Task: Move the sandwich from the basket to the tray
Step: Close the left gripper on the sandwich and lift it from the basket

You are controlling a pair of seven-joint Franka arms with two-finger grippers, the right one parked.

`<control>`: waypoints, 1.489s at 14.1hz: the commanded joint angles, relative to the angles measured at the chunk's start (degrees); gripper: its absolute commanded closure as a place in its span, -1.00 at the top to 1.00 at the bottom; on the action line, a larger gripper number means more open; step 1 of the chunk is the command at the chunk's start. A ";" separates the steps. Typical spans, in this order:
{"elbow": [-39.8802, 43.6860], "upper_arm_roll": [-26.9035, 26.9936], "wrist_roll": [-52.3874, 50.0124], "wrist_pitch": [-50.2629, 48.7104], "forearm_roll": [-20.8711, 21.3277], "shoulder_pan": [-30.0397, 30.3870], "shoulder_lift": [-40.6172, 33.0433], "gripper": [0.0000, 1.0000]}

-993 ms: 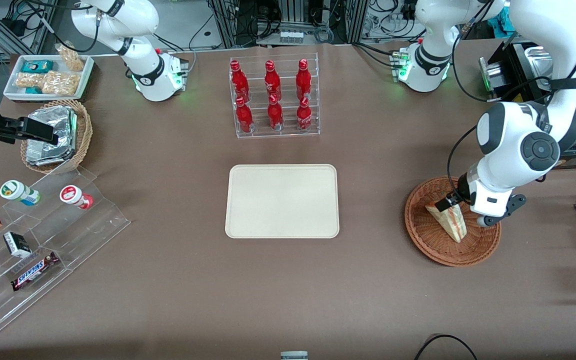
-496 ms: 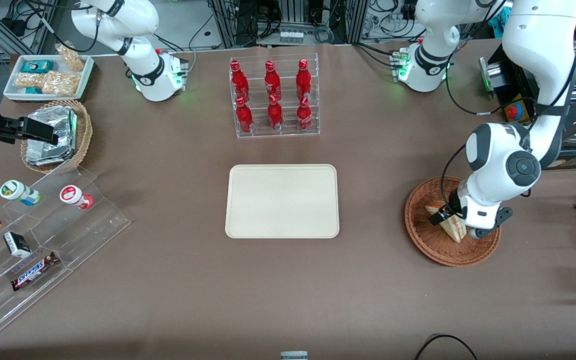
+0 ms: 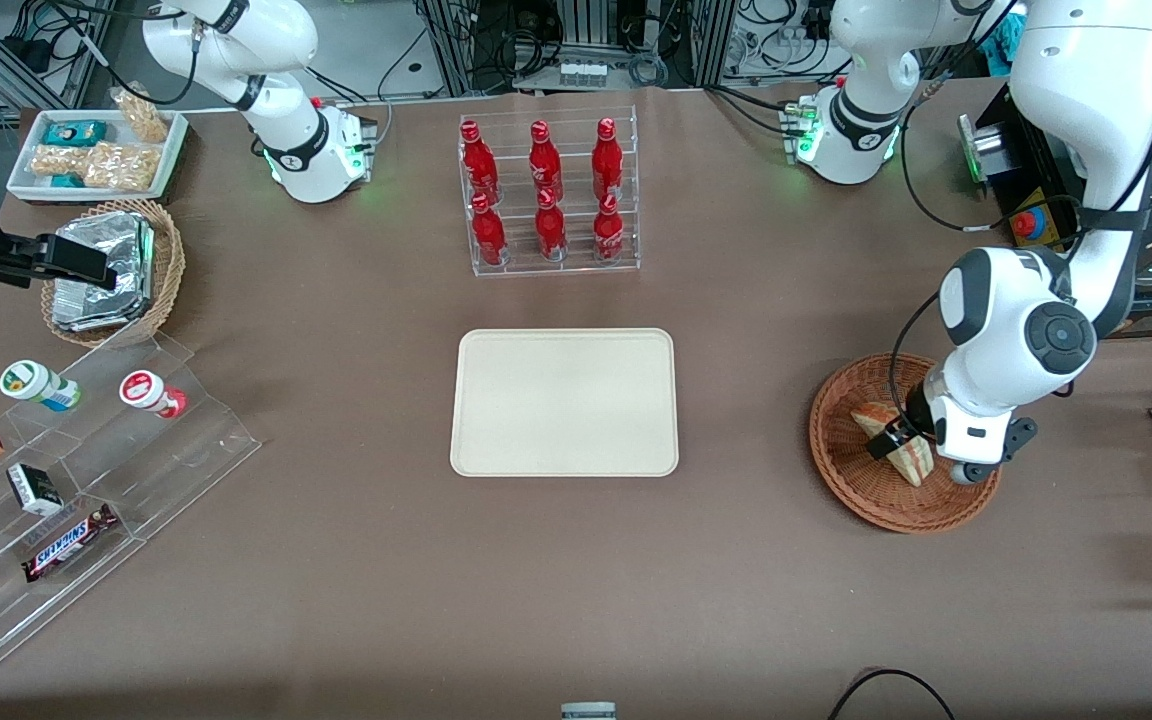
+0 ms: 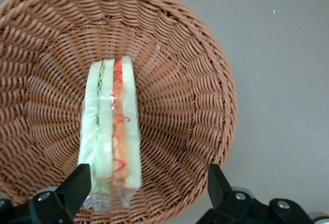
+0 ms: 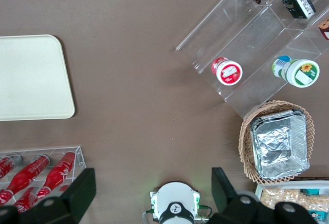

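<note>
- At the upper left of your front view, a small wicker basket (image 3: 168, 262) holds a foil packet (image 3: 104, 272), and a white snack tray (image 3: 96, 150) sits above it.
- Lower left, a clear stepped shelf (image 3: 126, 470) carries cups and snack bars.
- In the upper centre you see a rack of red bottles (image 3: 546, 195); below it, mid-frame, the tray (image 3: 564, 402) lies flat on the brown worktop (image 3: 356, 560).
- At the right of the frame, the basket (image 3: 851, 480) holds the sandwich (image 3: 898, 447), standing on edge.
- Your tool (image 3: 901, 440) is above the basket with its fingers (image 4: 77, 185) apart, over the sandwich's end; both fingers stand clear of it.
</note>
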 commanded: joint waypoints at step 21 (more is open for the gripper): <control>1.48 2.09 -1.63 -4.01 0.92 0.77 5.30 -0.72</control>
